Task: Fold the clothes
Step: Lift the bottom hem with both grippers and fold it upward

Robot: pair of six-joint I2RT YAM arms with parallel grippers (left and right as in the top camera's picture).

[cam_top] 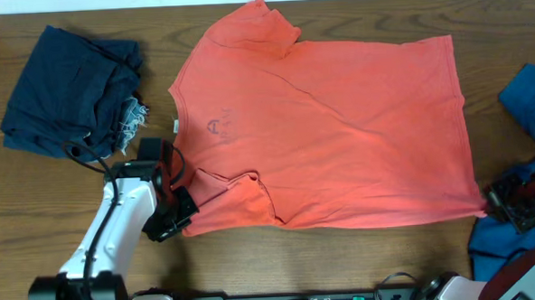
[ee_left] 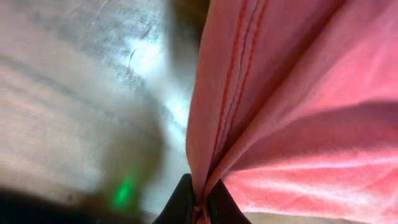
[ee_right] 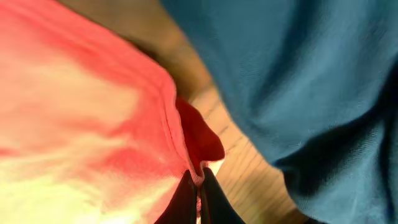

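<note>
A coral T-shirt (cam_top: 339,129) lies spread flat across the middle of the wooden table (cam_top: 61,186) in the overhead view, its collar toward the left of the frame and its hem toward the right. The only print is a small dark mark (cam_top: 217,125) on the chest near the collar, too small to read, and a white tag (cam_top: 175,125) at the neckline is just as illegible. The left gripper (ee_left: 198,208) is at the shirt's lower left. In its wrist view the two dark fingertips are pinched tight on a stitched edge of the coral cloth, which rises from them in folds. A green glow (ee_left: 124,193) shows on the blurred table beside it. The right gripper (ee_right: 199,196) is at the shirt's lower right corner, its fingertips clamped on a seamed corner of the same shirt. A blue garment (ee_right: 298,74) lies just beside that corner, filling the upper right of the right wrist view, with a strip of bare table between the two cloths. A crumpled pile of navy clothes (cam_top: 66,91) with a frayed pale edge sits in the upper left of the overhead view, apart from the shirt.
</note>
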